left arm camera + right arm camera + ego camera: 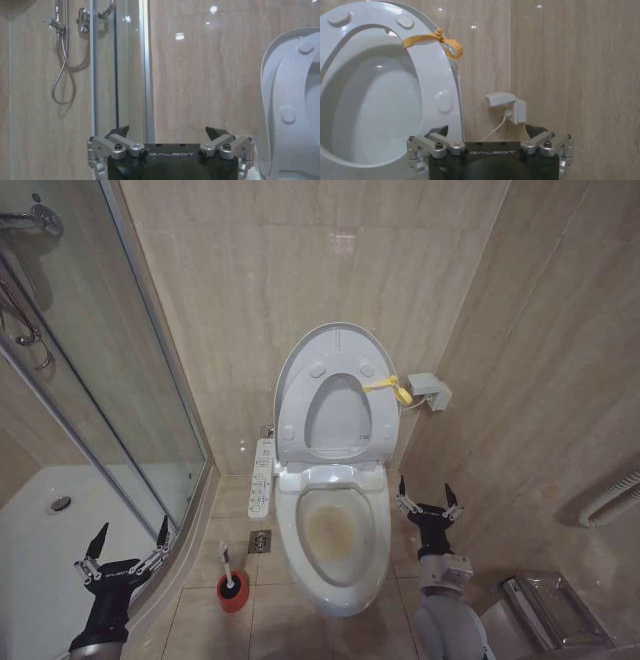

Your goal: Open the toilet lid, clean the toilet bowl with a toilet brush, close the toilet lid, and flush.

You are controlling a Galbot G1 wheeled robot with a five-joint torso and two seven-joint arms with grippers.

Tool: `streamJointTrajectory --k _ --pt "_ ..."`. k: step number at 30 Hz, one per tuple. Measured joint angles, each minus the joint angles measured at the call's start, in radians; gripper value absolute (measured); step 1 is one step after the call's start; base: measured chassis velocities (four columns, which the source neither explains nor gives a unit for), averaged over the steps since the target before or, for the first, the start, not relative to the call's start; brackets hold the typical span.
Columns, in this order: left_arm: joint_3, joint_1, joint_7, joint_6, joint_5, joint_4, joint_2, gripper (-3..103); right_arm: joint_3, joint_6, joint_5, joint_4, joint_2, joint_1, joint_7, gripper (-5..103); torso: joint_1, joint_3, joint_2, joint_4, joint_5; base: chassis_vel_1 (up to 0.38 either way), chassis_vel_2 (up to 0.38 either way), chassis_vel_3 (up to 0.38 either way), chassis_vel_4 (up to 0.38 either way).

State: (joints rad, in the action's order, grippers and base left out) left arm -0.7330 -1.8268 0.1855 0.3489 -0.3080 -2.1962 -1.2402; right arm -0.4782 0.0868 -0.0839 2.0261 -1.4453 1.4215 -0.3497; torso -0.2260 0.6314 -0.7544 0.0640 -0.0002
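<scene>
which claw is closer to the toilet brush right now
Left. The left claw hangs open just left of the toilet brush in its red holder; the right claw is open to the right of the toilet bowl.

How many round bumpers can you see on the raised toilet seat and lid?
4: two at the top and two lower down, on the upright seat against the toilet lid. Others may be hidden.

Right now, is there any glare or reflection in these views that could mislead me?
Head view: a soft light patch on the wall tiles above the toilet lid, reflections in the shower glass. Left wrist view: bright spots on the tiles, streaks on the glass. Right wrist view: small specks only.
</scene>
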Motion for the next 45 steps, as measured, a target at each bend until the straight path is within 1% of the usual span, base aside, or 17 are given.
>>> streamJointTrajectory --k 6,11,13,16,19,20,21,23,24,25,26,28,29,32,36,39,45 --pt "0.000 0.000 0.000 0.000 0.000 0.000 0.000 100 -0.001 0.000 0.000 0.003 0.000 0.007 0.002 100 0.000 0.000 0.000 0.0000 0.0000 0.000 0.000 0.000 0.000" --pt "0.000 0.000 0.000 0.000 0.000 0.000 0.000 100 -0.024 -0.013 0.008 0.066 -0.008 0.101 0.049 100 0.000 0.000 0.000 0.0003 0.0001 0.000 0.000 0.000 0.000" --pt "0.000 0.000 0.000 0.000 0.000 0.000 0.000 100 -0.049 -0.028 0.019 0.130 -0.016 0.195 0.097 100 0.000 0.000 0.000 0.0003 0.0001 0.000 0.000 0.000 0.000" --pt "0.000 0.000 0.000 0.000 0.000 0.000 0.000 100 -0.067 -0.037 0.026 0.180 -0.021 0.271 0.132 100 0.000 0.000 0.000 0.0004 -0.0001 0.000 0.000 0.000 0.000" --pt "0.000 0.000 0.000 0.000 0.000 0.000 0.000 100 -0.069 -0.034 0.026 0.188 -0.022 0.298 0.141 100 0.000 0.000 0.000 0.0001 0.0002 0.000 0.000 0.000 0.000" --pt "0.000 0.000 0.000 0.000 0.000 0.000 0.000 100 -0.077 -0.016 0.026 0.211 -0.024 0.335 0.167 100 0.000 0.000 0.000 -0.0006 0.0003 0.000 0.000 0.000 0.000" --pt "0.000 0.000 0.000 0.000 0.000 0.000 0.000 100 -0.081 -0.002 0.025 0.228 -0.025 0.363 0.186 100 0.000 0.000 0.000 0.0003 -0.0002 0.000 0.000 0.000 0.000" --pt "0.000 0.000 0.000 0.000 0.000 0.000 0.000 100 -0.083 0.002 0.024 0.236 -0.026 0.376 0.193 100 0.000 0.000 0.000 0.0005 -0.0005 0.000 0.000 0.000 0.000" --pt "0.000 0.000 0.000 0.000 0.000 0.000 0.000 100 -0.087 0.014 0.015 0.255 -0.029 0.395 0.213 100 0.000 0.000 0.000 -0.0003 0.0004 0.000 0.000 0.000 0.000" --pt "0.000 0.000 0.000 0.000 0.000 0.000 0.000 100 -0.098 0.046 -0.011 0.309 -0.037 0.428 0.260 100 0.000 0.000 0.000 0.0001 -0.0002 0.000 0.000 0.000 0.000" --pt "0.000 0.000 0.000 0.000 0.000 0.000 0.000 100 -0.118 0.057 -0.038 0.331 -0.046 0.408 0.285 100 0.000 0.000 0.000 -0.0003 0.0003 0.000 0.000 0.000 0.000" --pt "0.000 0.000 0.000 0.000 0.000 0.000 0.000 100 -0.120 0.060 -0.047 0.331 -0.048 0.396 0.287 100 0.000 0.000 0.000 -0.0003 0.0006 0.000 0.000 0.000 0.000" --pt "0.000 0.000 0.000 0.000 0.000 0.000 0.000 100 -0.120 0.066 -0.053 0.323 -0.049 0.382 0.289 100 0.000 0.000 0.000 -0.0001 -0.0005 0.000 0.000 0.000 0.000" --pt "0.000 0.000 0.000 0.000 0.000 0.000 0.000 100 -0.120 0.078 -0.053 0.301 -0.051 0.364 0.291 100 0.000 0.000 0.000 -0.0001 0.0003 0.000 0.000 0.000 0.000" --pt "0.000 0.000 0.000 0.000 0.000 0.000 0.000 100 -0.114 0.089 -0.036 0.262 -0.056 0.329 0.295 100 0.000 0.000 0.000 0.0000 0.0001 0.000 0.000 0.000 0.000" --pt "0.000 0.000 0.000 0.000 0.000 0.000 0.000 100 -0.106 0.089 0.004 0.196 -0.072 0.253 0.304 100 0.000 0.000 0.000 0.0000 0.0002 0.000 0.000 0.000 0.000" --pt "0.000 0.000 0.000 0.000 0.000 0.000 0.000 100 -0.104 0.089 0.014 0.122 -0.080 0.165 0.304 100 0.000 0.000 0.000 -0.0001 0.0001 0.000 0.000 0.000 0.000"
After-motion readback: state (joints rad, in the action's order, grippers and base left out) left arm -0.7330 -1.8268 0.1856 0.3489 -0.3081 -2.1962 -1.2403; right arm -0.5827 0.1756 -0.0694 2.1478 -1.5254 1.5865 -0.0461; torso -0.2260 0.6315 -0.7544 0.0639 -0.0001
